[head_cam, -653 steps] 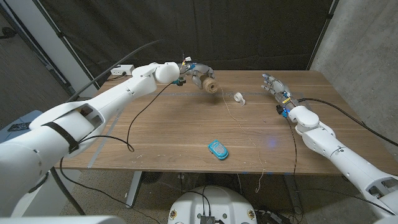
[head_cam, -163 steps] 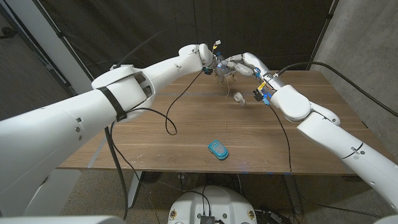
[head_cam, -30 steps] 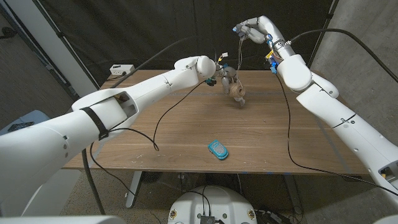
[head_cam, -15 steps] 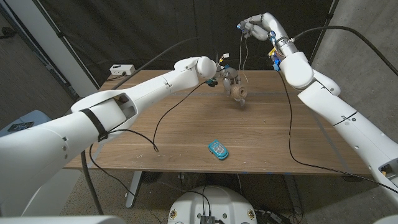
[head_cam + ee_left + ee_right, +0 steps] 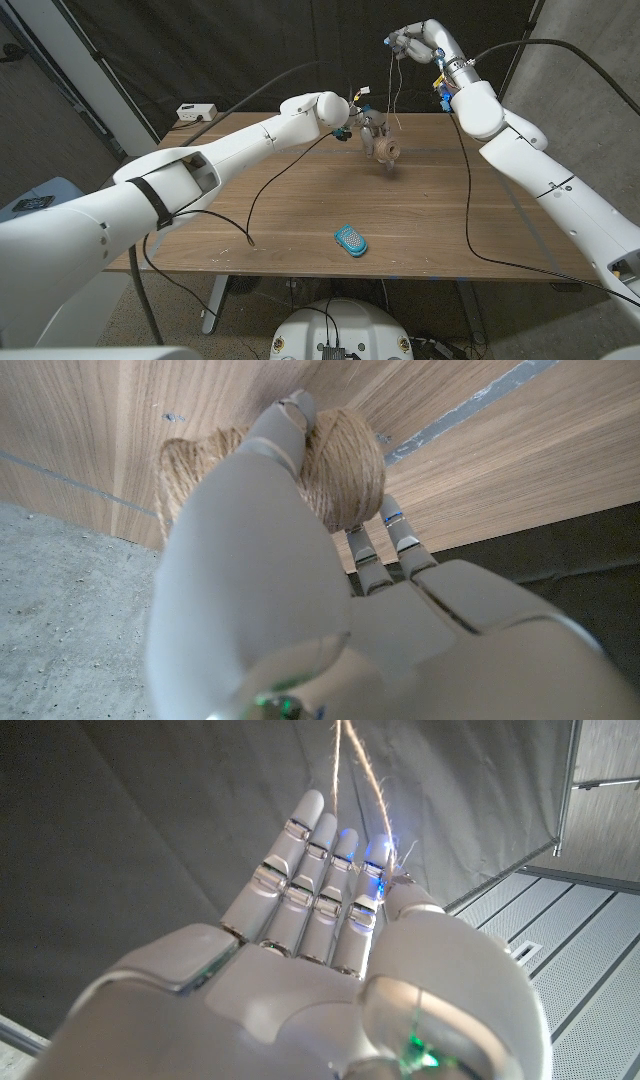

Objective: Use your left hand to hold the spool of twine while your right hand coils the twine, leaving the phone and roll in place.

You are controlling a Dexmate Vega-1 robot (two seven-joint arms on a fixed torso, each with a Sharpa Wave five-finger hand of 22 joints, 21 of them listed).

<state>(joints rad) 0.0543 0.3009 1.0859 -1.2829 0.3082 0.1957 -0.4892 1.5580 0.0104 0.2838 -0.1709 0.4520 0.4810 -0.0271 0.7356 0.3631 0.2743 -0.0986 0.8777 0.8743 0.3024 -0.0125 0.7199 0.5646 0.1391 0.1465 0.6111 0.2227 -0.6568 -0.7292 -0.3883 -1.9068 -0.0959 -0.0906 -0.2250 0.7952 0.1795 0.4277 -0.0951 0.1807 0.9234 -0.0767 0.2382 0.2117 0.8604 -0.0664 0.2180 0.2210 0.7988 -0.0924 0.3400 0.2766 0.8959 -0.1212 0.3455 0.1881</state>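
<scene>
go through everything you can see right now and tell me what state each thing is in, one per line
spool of twine: gripped by the left hand, lifted over the table
left hand: holding the spool
twine: strand running up from the spool to the right hand
right hand: raised high, holding the twine
phone: lying on the table, untouched

Rough, fibrous tan twine [image 5: 362, 775] wraps the spool [image 5: 340, 465], glossy smooth white plastic covers both arms [image 5: 230, 145], and the table [image 5: 300, 215] is matt brown wood grain
</scene>
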